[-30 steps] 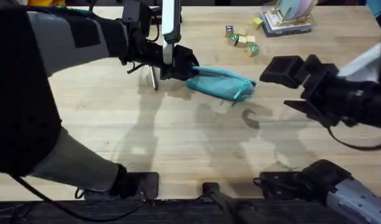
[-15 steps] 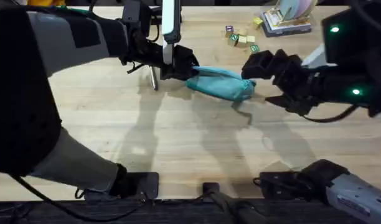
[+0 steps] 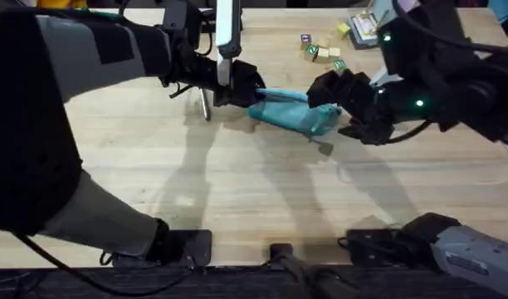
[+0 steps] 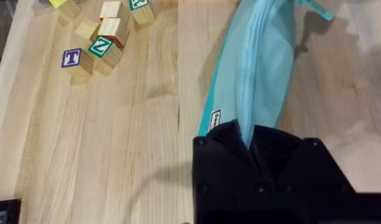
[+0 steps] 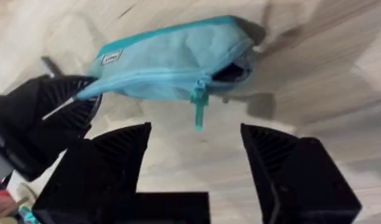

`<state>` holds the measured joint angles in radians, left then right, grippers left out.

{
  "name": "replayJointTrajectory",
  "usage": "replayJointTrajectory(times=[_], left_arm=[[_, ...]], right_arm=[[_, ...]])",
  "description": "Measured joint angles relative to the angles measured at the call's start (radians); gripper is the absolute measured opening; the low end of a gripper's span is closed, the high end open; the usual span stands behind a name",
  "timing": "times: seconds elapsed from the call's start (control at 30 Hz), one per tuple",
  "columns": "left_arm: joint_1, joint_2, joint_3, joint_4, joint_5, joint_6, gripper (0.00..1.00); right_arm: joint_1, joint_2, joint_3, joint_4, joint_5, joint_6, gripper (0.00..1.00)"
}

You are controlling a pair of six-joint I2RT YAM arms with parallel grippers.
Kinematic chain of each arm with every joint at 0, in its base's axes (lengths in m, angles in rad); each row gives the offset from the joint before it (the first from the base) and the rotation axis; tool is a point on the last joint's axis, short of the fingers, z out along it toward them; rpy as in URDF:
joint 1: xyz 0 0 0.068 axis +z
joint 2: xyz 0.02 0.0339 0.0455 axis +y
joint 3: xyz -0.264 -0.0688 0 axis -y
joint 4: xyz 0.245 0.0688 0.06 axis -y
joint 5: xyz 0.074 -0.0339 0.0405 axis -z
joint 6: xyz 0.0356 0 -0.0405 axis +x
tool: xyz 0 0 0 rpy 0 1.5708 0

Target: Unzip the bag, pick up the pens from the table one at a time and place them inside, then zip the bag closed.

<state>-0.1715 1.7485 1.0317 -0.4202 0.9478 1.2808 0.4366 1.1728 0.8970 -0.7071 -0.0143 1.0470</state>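
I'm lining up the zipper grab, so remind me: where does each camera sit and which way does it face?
Overhead: above the arm bases, looking down and forward at the table; both arms show, the left fingers on the bag.
Left wrist: along the bag toward the blocks; its own fingers clamp the bag's end.
Right wrist: toward the bag's zipper pull; its own fingers spread open.
All views share the bag.

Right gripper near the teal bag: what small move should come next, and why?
Probably ease the right gripper forward and close on the zipper pull. Its fingers are open with the pull hanging ahead of the gap, and the left gripper is shut on the bag's other end, bracing it.
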Motion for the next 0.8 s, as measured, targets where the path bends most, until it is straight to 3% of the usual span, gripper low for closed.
replayJointTrajectory(times=[0.47, 0.8], left_arm=[[0.000, 0.000, 0.000, 0.000, 0.000, 0.000, 0.042], [0.000, 0.000, 0.000, 0.000, 0.000, 0.000, 0.042]], right_arm=[[0.000, 0.116, 0.000, 0.048, 0.026, 0.001, 0.648], [0.000, 0.130, 0.000, 0.072, 0.088, 0.000, 0.476]])
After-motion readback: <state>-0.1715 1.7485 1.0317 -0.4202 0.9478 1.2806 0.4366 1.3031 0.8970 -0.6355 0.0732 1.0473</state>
